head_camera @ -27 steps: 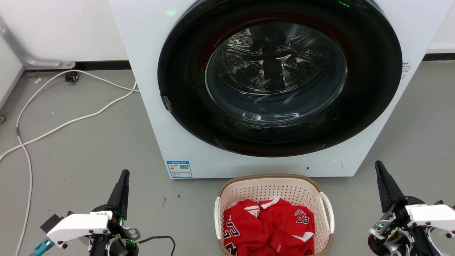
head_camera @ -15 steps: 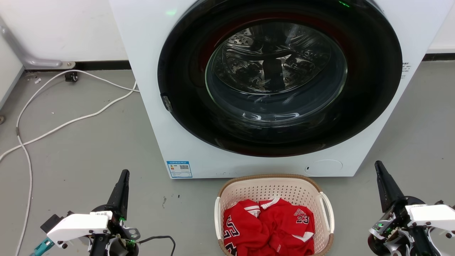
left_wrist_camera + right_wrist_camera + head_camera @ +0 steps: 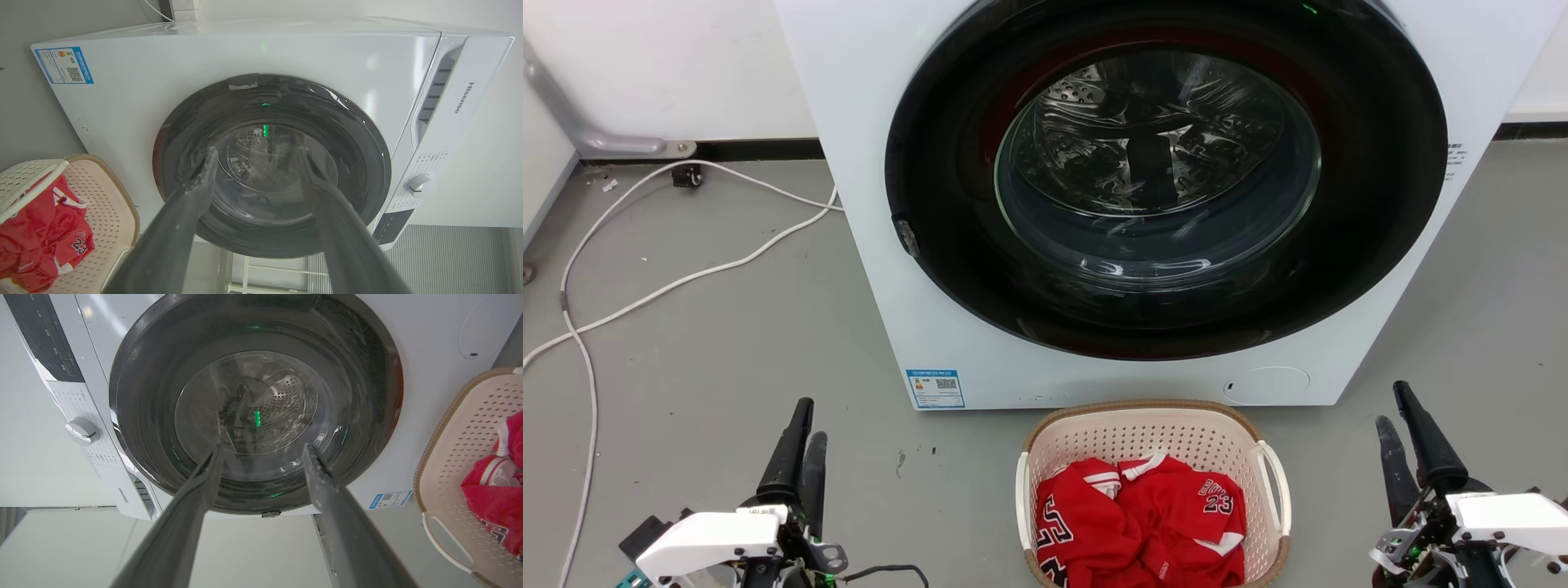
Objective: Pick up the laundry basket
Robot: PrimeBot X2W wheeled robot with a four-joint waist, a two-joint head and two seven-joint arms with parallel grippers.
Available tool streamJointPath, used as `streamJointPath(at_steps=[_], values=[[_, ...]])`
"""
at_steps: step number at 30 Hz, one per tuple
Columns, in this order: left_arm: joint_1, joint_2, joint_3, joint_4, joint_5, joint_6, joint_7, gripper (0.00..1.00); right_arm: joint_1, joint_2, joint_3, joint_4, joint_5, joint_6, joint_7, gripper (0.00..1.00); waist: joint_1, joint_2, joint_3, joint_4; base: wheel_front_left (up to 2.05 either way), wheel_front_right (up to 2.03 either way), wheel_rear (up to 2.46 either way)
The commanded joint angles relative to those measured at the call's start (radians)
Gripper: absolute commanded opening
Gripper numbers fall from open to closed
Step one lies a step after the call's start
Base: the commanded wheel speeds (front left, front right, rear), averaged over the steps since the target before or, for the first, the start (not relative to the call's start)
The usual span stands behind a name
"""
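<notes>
While left hand (image 3: 811, 420) and right hand (image 3: 1392, 403) hang spread, the laundry basket (image 3: 1131, 406) holding red clothes (image 3: 1143, 523) fronts the washer (image 3: 858, 163)

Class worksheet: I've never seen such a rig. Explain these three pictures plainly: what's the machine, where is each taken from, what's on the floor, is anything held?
A two-armed wheeled robot took them: one camera on its head looks down, one on each wrist looks along two long dark fingers. On the grey floor stands a white front-loading washing machine; before it, a cream perforated plastic laundry basket with brown rim, holding red jerseys. The left gripper and right gripper flank it, open, holding nothing.
</notes>
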Motion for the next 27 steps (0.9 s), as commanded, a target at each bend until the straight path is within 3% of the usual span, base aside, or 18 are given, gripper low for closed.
streamJointPath(at_steps=[1, 10, 27], values=[[-0.015, 0.002, 0.002, -0.024, 0.019, 0.000, -0.012, 1.00, -0.015, -0.002, -0.002, -0.023, -0.022, 0.000, -0.012, 1.00, 0.0000, 0.0000, 0.000, 0.000, 0.00, 0.00, 0.00], [-0.014, 0.003, 0.012, -0.061, 0.172, 0.004, -0.055, 1.00, -0.005, -0.002, 0.001, -0.076, -0.216, 0.000, -0.055, 1.00, 0.0000, 0.0000, 0.000, 0.000, 0.00, 0.00, 0.00], [0.012, 0.003, -0.057, -0.144, 0.570, 0.096, -0.132, 1.00, 0.032, -0.002, 0.025, -0.167, -0.666, 0.000, -0.132, 1.00, 0.0000, 0.0000, 0.002, 0.003, 0.00, 0.00, 0.00]])
